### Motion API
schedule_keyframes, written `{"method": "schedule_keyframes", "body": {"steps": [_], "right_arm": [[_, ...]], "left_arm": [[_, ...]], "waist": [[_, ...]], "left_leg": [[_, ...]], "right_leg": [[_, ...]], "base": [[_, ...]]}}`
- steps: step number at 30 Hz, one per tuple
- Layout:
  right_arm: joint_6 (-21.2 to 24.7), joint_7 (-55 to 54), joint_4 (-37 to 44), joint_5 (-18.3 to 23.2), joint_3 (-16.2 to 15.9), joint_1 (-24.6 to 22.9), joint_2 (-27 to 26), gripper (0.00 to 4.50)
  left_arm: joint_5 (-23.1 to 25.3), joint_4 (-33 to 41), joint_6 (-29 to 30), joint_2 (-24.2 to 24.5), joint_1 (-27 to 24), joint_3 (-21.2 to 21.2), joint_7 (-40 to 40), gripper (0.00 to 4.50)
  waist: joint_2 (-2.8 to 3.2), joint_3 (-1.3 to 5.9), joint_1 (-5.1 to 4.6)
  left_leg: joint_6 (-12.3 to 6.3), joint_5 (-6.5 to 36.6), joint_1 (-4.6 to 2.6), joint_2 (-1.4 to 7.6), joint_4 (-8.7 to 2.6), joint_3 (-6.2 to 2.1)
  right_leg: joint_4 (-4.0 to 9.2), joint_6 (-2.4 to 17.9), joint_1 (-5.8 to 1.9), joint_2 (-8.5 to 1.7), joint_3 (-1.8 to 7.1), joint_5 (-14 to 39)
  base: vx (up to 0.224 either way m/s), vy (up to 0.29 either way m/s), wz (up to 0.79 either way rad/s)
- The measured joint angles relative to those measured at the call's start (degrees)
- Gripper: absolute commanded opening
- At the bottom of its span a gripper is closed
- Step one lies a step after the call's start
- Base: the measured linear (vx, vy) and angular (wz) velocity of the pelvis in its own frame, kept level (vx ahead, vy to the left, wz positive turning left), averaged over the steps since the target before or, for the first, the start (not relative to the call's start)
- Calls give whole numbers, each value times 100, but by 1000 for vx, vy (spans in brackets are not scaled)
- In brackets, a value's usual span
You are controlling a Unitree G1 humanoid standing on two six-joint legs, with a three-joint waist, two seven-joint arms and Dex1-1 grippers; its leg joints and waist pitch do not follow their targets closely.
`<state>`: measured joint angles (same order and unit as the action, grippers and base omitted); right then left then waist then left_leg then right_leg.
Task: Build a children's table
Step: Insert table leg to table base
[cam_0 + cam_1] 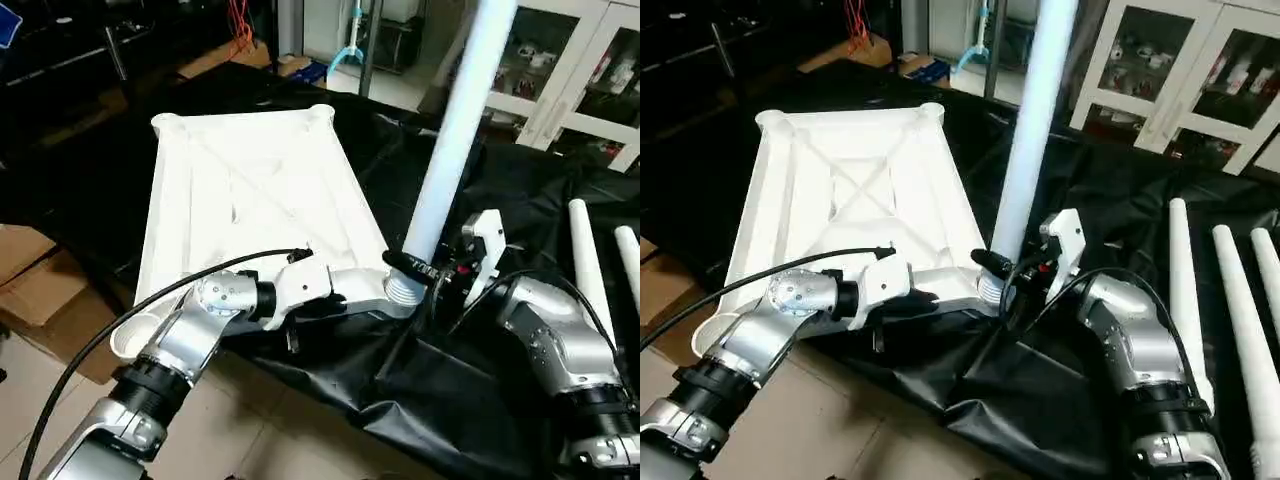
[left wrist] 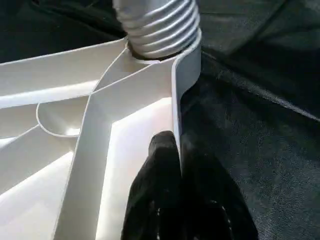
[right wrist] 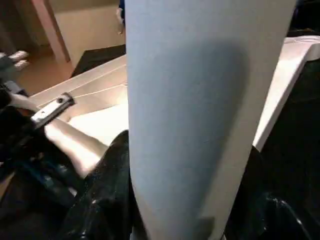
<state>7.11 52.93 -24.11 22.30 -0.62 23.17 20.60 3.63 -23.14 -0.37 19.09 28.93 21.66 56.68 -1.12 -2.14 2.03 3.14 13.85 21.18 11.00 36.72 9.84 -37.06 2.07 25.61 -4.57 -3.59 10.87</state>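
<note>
Table top [image 1: 250, 190]: white rectangle, lying underside up on black cloth [image 1: 480, 380], X-ribs and corner sockets showing.

Right end effector [image 1: 432, 272]: black fingers clasped around the base of the leg [image 1: 455, 130], just above its ribbed thread [image 2: 160, 27]. The leg stands nearly upright, long axis rising from the near right corner socket and leaning slightly to the right. Thread seated in the socket mouth, several turns still exposed; judged partly screwed in.

Left end effector [image 2: 172, 170]: fingers clenched on the top's rim wall, just beside the same socket, steadying the top. One finger lies inside the rim, one outside.

Relation governing the next move: the leg's axis runs straight up from the right end effector, so turning must go about that axis; the right arm holds the leg, the left braces the top against the twist.

Spare legs [image 1: 1185, 290]: three lie on the cloth to the right, well apart from the top.

Cabinet [image 1: 570, 70]: glass doors, behind.
</note>
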Motion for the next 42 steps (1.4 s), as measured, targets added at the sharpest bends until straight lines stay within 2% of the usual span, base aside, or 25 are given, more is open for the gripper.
{"method": "schedule_keyframes", "body": {"steps": [10,15,18,25,27,30,32,33,34,36,37,40,42], "right_arm": [[-451,33,-570,-195,-96,256,-247,188],[-973,255,-607,-618,-365,281,-168,188],[-1201,256,-620,-672,-379,206,-174,188],[-1247,256,-633,-633,-348,151,-179,188],[-900,247,-641,-423,-153,193,-239,188],[-128,156,-772,106,236,280,-373,188],[803,96,-845,733,633,443,-294,188],[1036,99,-841,932,747,480,-263,188],[1522,140,-792,1340,935,557,-159,188],[2124,271,-585,1865,1204,650,126,188],[2445,413,-398,2144,1254,650,279,188],[3699,770,280,3437,1520,618,739,188],[4180,836,604,4028,1729,616,831,188]], "left_arm": [[-43,-87,3,30,-17,-58,17,0],[-43,-97,3,39,-17,-62,46,0],[-43,-116,3,31,-17,-62,50,0],[-52,-138,2,26,-17,-65,59,0],[-59,-138,2,36,-16,-68,72,0],[-62,-138,3,51,-16,-84,78,0],[-87,-133,3,52,-10,-102,102,0],[-98,-130,7,58,-6,-103,122,0],[-119,-109,12,69,-4,-107,161,0],[-144,-87,18,71,-4,-106,216,0],[-149,-74,24,72,-6,-106,233,0],[-157,-35,62,70,-16,-106,245,0],[-158,-32,83,70,-20,-106,241,0]], "waist": [[4,-3,-85],[-4,1,-137],[-10,5,-153],[-9,5,-153],[-9,5,-157],[2,-2,-163],[27,-19,-160],[28,-20,-157],[39,-27,-151],[51,-35,-116],[51,-37,-101],[49,-39,-30],[47,-40,-24]], "left_leg": [[10,-3,-29,6,0,-3],[11,-2,-29,2,0,-5],[11,-2,-32,2,0,-7],[12,-3,-40,4,0,-8],[12,-3,-39,4,-1,-8],[12,-3,-37,4,-1,-8],[15,-6,-29,1,-1,-5],[15,-5,-28,2,-1,-2],[14,-5,-20,3,-3,-2],[14,-5,-19,2,-10,-1],[13,-6,-18,2,-18,-1],[12,-6,-21,8,-27,1],[12,-6,-26,13,-28,3]], "right_leg": [[5,0,-59,4,-3,0],[13,0,-69,1,-2,0],[13,0,-74,1,-3,0],[11,0,-83,1,-6,0],[12,0,-84,1,-6,0],[12,0,-83,1,-5,0],[15,1,-78,-5,-3,0],[14,1,-75,-5,-3,0],[16,1,-67,-5,-5,0],[22,0,-65,-5,-6,0],[27,0,-63,-4,-8,0],[35,0,-63,1,-10,0],[35,0,-65,5,-10,0]], "base": [[0,0,0],[0,0,0],[0,0,0],[0,0,0],[0,0,0],[0,0,0],[0,0,0],[0,0,0],[0,0,0],[0,0,0],[0,0,0],[0,0,0],[0,0,0]]}}
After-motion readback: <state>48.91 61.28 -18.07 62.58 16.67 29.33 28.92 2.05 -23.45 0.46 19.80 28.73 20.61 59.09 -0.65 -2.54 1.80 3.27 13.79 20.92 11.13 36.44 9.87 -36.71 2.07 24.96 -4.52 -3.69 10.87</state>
